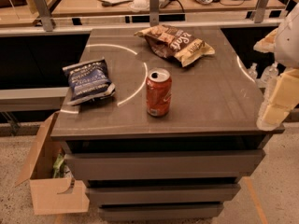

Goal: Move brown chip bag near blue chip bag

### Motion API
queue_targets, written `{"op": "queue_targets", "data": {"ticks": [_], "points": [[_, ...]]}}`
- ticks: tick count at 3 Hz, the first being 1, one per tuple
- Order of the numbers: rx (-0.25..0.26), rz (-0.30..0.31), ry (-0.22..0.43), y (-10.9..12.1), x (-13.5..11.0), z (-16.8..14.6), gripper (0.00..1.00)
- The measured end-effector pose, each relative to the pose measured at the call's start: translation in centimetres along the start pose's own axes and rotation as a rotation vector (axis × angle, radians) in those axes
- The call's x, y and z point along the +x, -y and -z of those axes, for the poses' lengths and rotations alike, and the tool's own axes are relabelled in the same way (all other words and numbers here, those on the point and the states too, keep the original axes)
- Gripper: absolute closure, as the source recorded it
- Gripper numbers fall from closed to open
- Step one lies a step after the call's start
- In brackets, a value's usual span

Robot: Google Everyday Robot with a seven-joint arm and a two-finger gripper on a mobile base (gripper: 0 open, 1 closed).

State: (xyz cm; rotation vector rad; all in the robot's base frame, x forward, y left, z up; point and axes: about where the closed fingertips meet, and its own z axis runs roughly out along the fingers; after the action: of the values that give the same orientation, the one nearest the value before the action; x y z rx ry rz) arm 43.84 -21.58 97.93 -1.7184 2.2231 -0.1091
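The brown chip bag (175,42) lies crumpled at the far middle of the grey table top (210,92), its tan end pointing right. The blue chip bag (88,80) lies flat near the table's left edge. A red-orange soda can (159,92) stands upright between them, nearer the front. My gripper (279,101) shows as pale cream parts at the right edge of the view, over the table's right front corner, well away from both bags and holding nothing that I can see.
An open cardboard box (49,181) sits on the floor at the left of the table's drawers. A rail with metal posts (154,6) and a desk with papers stand behind the table. Plastic bottles (268,73) stand at the right.
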Motion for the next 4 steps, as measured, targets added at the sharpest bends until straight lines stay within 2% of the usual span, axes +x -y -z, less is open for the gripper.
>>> {"op": "queue_targets", "data": {"ticks": [1,2,3,4], "points": [[0.0,0.0,0.0,0.0,0.0,0.0,0.0],[0.013,-0.01,0.033,0.4,-0.2,0.1,0.0],[0.04,-0.077,0.119,2.2,-0.4,-0.8,0.0],[0.094,-0.165,0.268,5.3,-1.0,-2.7,0.0]]}}
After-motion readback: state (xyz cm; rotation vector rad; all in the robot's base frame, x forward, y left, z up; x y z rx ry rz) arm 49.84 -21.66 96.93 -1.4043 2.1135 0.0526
